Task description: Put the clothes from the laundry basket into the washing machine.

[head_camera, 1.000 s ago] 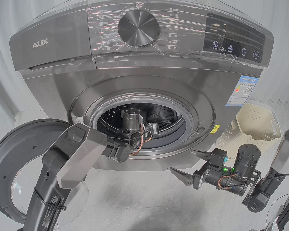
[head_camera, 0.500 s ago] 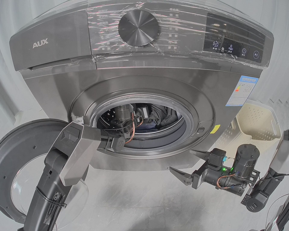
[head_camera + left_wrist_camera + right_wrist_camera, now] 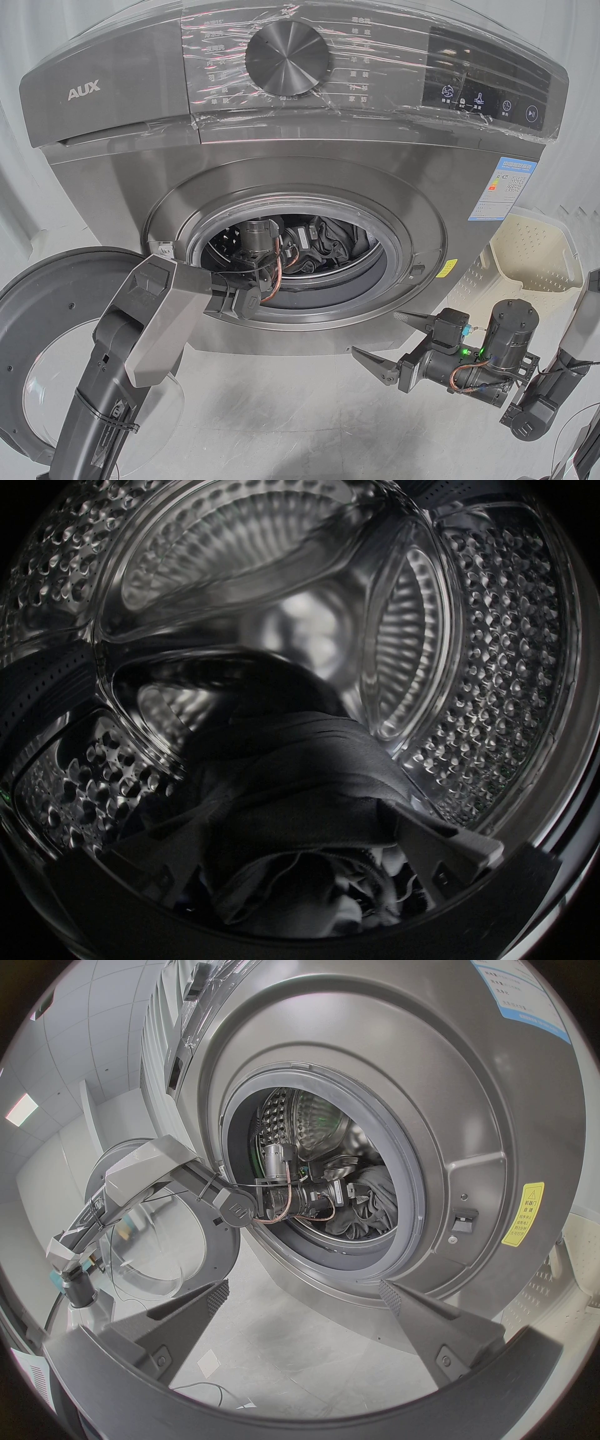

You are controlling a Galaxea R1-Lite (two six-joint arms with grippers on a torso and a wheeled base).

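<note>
Now, in the head view, the left arm reaches through the round opening of the washing machine (image 3: 300, 169), its wrist well past the front rim of the drum. A second ago the wrist sat nearer the lower lip of the opening. It has since pushed deeper and toward the door-hinge side, and over the last half second it has barely shifted. A dark garment (image 3: 334, 240) lies bunched just beyond the wrist, toward the drum's right side and wholly inside the rim. The right gripper (image 3: 378, 334) hangs low in front of the machine's right corner with its fingers spread and nothing between them, just as it was a second ago. The cream laundry basket (image 3: 537, 256) stands just beside the machine's right side, and the door (image 3: 50, 312) is swung fully open on the left. In the left wrist view the left gripper (image 3: 303, 817) has its fingers set wide apart, and the dark garment (image 3: 300, 774) is heaped between and over them on the floor of the perforated drum (image 3: 500, 667). Some paler cloth (image 3: 350, 911) lies beneath it. The grip looks released, so this piece is probably delivered, and the arm's next job would be to back out without dragging fabric over the rim. In the right wrist view the right gripper (image 3: 300, 1288) gapes empty, facing the opening, where the dark garment (image 3: 369, 1200) sits inside the drum's lower right. The basket's bottom is out of sight, so I cannot tell whether more clothes remain.
</note>
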